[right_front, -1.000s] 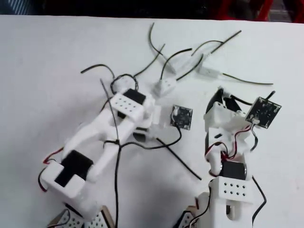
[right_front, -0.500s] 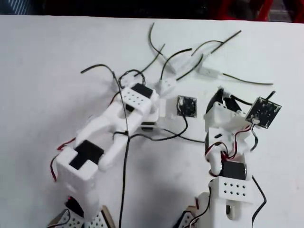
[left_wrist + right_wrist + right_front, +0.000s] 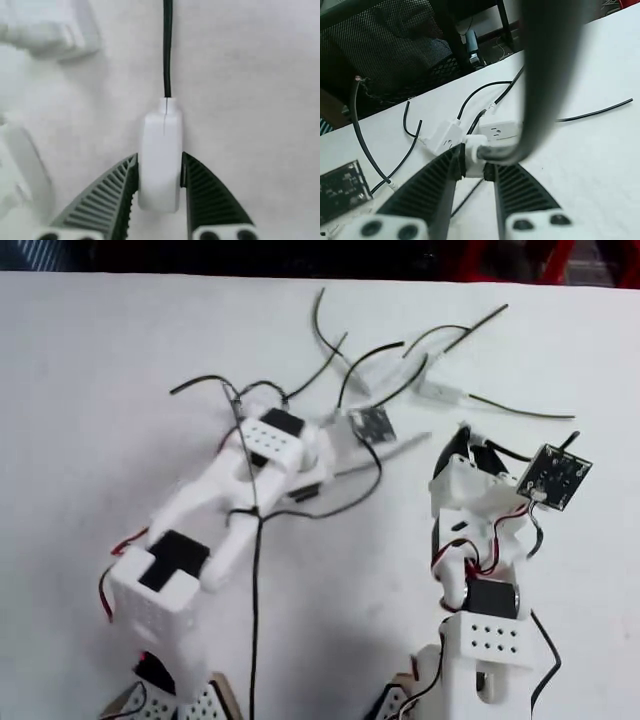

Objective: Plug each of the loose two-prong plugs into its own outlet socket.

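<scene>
A white two-prong plug (image 3: pixel 160 145) with a thin black cord (image 3: pixel 167 45) is held above the white table, and my left gripper (image 3: pixel 159 159) is shut on its sides. In the high view the left arm (image 3: pixel 262 448) stretches to the middle back of the table, among white plugs and sockets (image 3: pixel 437 392). My right gripper (image 3: pixel 474 159) is shut on a small white plug (image 3: pixel 473 150) whose thick black cord (image 3: pixel 545 75) loops up close to the camera. Beyond it lie two white outlet sockets. The right arm (image 3: pixel 480 502) is folded at the right.
Several loose black cords (image 3: pixel 510 408) trail over the back of the table. More white pieces (image 3: pixel 50 30) lie beside the left gripper. The table's far edge (image 3: pixel 150 276) meets a dark background. Bare tabletop (image 3: pixel 90 390) spreads to the left.
The left arm swung toward the back of the table and its wrist turned over the cluster of plugs, dragging its black cable along. The right arm has kept still.
</scene>
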`<state>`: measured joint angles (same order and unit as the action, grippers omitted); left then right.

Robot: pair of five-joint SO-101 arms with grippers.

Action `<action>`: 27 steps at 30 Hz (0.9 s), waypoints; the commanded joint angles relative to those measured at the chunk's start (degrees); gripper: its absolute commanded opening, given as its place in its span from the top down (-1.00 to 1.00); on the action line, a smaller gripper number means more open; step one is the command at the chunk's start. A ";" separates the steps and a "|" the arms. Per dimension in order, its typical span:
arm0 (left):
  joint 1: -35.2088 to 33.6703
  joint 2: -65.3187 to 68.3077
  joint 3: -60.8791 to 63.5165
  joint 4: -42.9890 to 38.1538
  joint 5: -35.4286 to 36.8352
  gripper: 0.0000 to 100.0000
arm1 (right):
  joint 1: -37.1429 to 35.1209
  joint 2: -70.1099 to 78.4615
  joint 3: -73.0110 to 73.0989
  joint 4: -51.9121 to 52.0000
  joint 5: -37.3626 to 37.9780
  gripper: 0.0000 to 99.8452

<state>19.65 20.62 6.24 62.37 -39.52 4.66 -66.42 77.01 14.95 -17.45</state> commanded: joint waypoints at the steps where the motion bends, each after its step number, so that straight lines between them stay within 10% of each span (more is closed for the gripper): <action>1: -3.74 -1.01 -1.67 -1.05 8.35 0.95 | 0.31 -1.10 -3.08 -0.92 -0.44 0.97; 9: -3.82 -10.95 12.40 -10.02 12.40 0.91 | 0.22 -0.92 -3.08 -0.92 -0.35 0.97; 15: -2.77 -21.76 23.03 -12.48 18.20 0.42 | 0.22 -0.66 -3.08 -0.92 -0.26 0.97; 27: 3.38 -29.41 32.18 -12.04 14.59 0.44 | 0.22 -0.66 -3.08 -0.84 -0.26 0.97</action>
<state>21.58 -5.49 38.24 50.86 -24.31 4.66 -66.42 77.01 14.95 -17.45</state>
